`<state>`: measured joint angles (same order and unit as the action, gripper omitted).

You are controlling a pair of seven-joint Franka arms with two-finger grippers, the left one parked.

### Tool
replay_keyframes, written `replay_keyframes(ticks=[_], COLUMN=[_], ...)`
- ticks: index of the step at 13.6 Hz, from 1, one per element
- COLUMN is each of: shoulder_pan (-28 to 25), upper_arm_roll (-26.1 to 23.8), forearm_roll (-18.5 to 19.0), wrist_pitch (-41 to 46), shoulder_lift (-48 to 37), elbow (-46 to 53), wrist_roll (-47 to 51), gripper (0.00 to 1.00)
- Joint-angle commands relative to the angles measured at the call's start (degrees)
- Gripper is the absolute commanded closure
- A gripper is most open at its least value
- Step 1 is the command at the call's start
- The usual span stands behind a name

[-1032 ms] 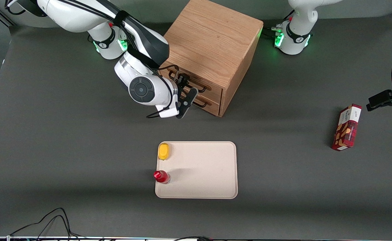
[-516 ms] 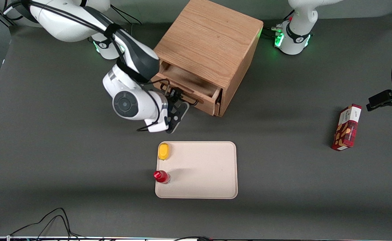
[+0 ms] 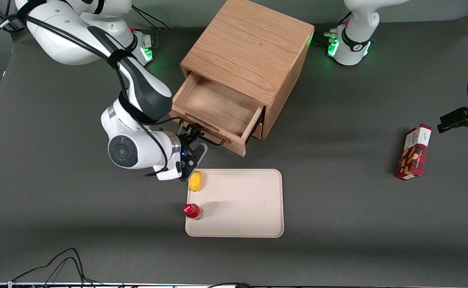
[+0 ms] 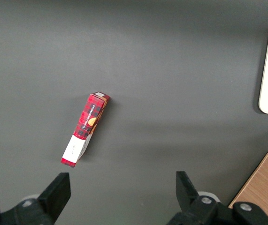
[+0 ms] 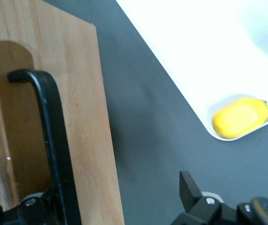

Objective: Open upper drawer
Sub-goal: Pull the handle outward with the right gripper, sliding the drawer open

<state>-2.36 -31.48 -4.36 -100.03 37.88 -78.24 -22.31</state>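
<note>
Gripper (image 3: 192, 138), front view: it sits at the handle (image 3: 203, 134) of the upper drawer (image 3: 217, 110), between the drawer front and the tray (image 3: 242, 204), with the handle between its fingers; they are open and do not pinch it. This placement suits a straight pull along the drawer's travel. The upper drawer stands well out of the cabinet (image 3: 250, 48), interior exposed, so the task appears largely complete. It slides toward 7 o'clock; its front panel, the long axis, runs from 10 o'clock to 4 o'clock. A yellow object (image 3: 195, 181) and a red-capped bottle (image 3: 193, 211) sit on the tray edge nearest the gripper. Left wrist view: a red box (image 4: 86, 129), the tray's edge and a cabinet corner show. Right wrist view: the black handle (image 5: 54, 140) stands off the oak front (image 5: 84, 122), one finger beside it; the yellow object (image 5: 241, 117) lies in the tray (image 5: 185, 51) corner.
</note>
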Motion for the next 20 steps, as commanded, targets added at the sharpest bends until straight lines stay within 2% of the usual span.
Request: replay_keyframes(ticks=[1,5,9,12,20], shoulder_pan=[-0.63,-0.63,-0.63,-1.16,-0.28], upper_arm_roll=[1.77,2.13,2.04,1.78,2.13], forearm_roll=[2.25,2.34,2.16,1.9,1.9], wrist_pitch=[1.59,6.77,7.4,7.31,7.4], shoulder_lift=[2.46,7.46,8.0,11.51,11.87], elbow=[3.36,13.79,15.84,20.84,23.13], wrist_roll=[-3.34,-3.88,-4.31,-5.54,-21.08], gripper=[0.0,0.0,0.0,0.0,0.0])
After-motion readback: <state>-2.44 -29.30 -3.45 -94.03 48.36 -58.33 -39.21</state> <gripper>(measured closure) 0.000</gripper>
